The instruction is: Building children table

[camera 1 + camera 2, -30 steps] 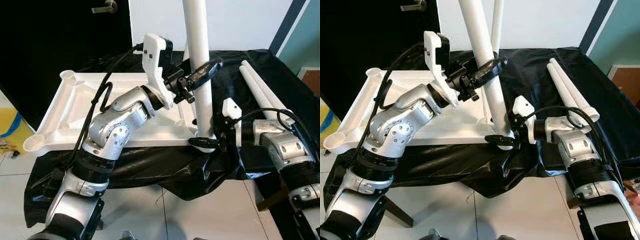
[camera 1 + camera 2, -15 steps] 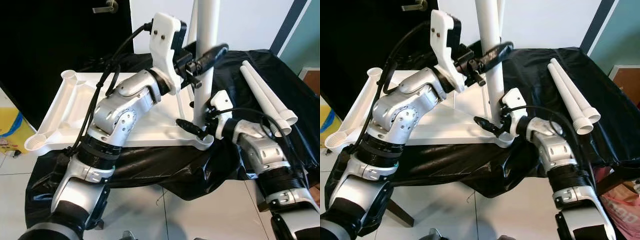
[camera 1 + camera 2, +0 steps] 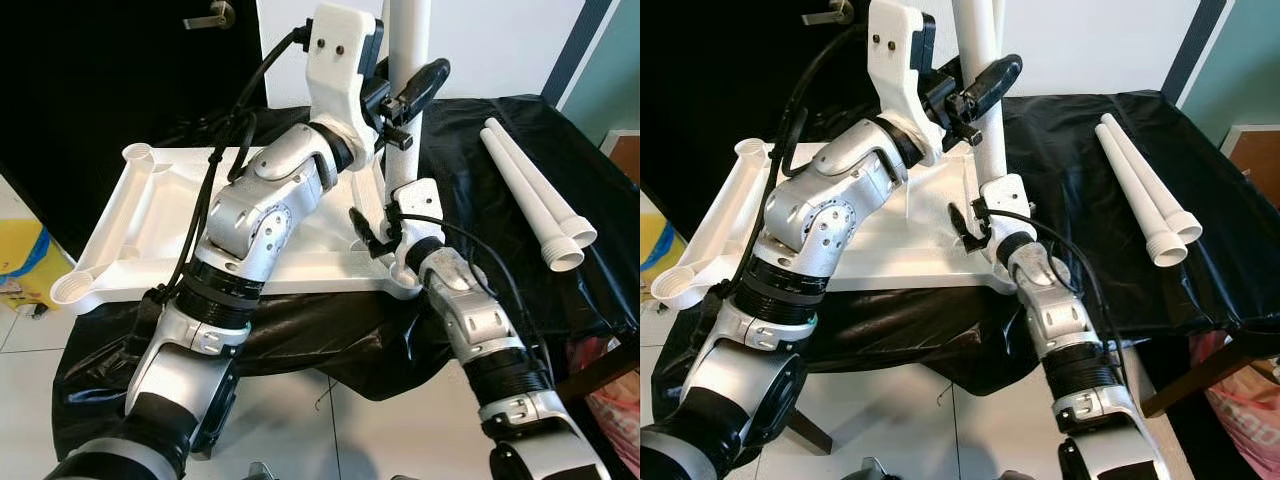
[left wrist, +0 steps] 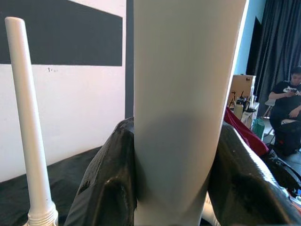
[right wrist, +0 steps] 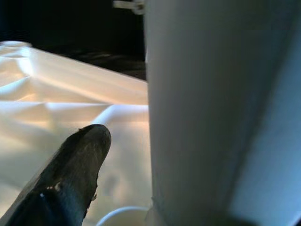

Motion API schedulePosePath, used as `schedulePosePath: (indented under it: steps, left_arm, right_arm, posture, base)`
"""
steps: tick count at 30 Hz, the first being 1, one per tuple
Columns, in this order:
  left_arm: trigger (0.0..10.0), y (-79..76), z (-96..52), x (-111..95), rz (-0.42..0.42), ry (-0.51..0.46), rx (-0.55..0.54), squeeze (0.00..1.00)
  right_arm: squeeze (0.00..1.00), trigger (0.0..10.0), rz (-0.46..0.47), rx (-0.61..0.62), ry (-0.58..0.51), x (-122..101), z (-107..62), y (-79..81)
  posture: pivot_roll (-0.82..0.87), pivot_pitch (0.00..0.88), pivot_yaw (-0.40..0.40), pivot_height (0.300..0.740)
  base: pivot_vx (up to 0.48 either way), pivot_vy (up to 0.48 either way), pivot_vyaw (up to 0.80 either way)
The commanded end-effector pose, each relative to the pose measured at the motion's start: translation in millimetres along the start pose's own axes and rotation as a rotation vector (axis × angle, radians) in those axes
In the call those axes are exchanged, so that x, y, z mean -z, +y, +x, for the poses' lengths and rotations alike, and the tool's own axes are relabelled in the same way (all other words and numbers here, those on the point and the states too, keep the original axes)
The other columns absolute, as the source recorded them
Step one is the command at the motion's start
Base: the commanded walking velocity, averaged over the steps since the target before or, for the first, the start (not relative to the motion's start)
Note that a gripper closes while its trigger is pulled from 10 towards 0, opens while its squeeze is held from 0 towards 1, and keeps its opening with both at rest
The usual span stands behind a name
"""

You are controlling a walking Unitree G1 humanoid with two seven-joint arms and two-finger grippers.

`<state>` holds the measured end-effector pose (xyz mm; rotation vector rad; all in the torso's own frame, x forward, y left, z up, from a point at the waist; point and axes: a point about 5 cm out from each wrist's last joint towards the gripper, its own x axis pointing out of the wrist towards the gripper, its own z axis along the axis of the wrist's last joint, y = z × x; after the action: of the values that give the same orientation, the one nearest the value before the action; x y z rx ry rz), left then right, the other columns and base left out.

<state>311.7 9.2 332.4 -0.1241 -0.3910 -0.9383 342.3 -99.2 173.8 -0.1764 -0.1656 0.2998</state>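
Left pincer [image 3: 408, 88] clamps table leg [image 3: 408, 40].

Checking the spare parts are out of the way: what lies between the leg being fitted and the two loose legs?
In the left eye view, only black cloth lies between the upright leg in the left end effector and the loose legs.

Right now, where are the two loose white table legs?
In the left eye view the two loose white plastic table legs lie side by side on the black cloth, on the robot's right, apart from the upturned white tabletop.
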Motion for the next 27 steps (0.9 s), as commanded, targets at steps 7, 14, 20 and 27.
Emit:
schedulePosePath:
  steps: [7, 14, 20, 27]
  left_arm:
    - [10.0, -17.2, 9.7, -4.5, -0.006, -0.019, 0.077, 0.00]
    - [10.0, -18.5, 11.7, -2.5, -0.005, -0.014, 0.079, 0.00]
    - [10.0, -17.6, 11.9, -1.7, 0.004, -0.012, 0.075, 0.00]
    - [10.0, -14.9, 10.4, 0.1, 0.018, -0.007, 0.073, 0.00]
  right_arm:
    - [0.00, 10.0, -0.070, 0.050, -0.026, -3.8, 0.7, 9.9]
    - [0.00, 0.0, -0.074, 0.087, -0.049, -4.3, 0.6, 10.9]
    - [0.00, 0.0, -0.101, 0.111, -0.064, -3.4, -1.7, 11.3]
    - [0.00, 10.0, -0.055, 0.157, -0.071, -0.9, -10.4, 10.9]
  posture:
    - [-0.10, 0.000, 0.028, 0.740]
    - [-0.10, 0.000, 0.032, 0.740]
    - [-0.10, 0.000, 0.031, 0.740]
    - [-0.10, 0.000, 0.029, 0.740]
  base:
    - [0.000, 0.000, 0.00]
    - [0.000, 0.000, 0.00]
    - [0.000, 0.000, 0.00]
    - [0.000, 0.000, 0.00]
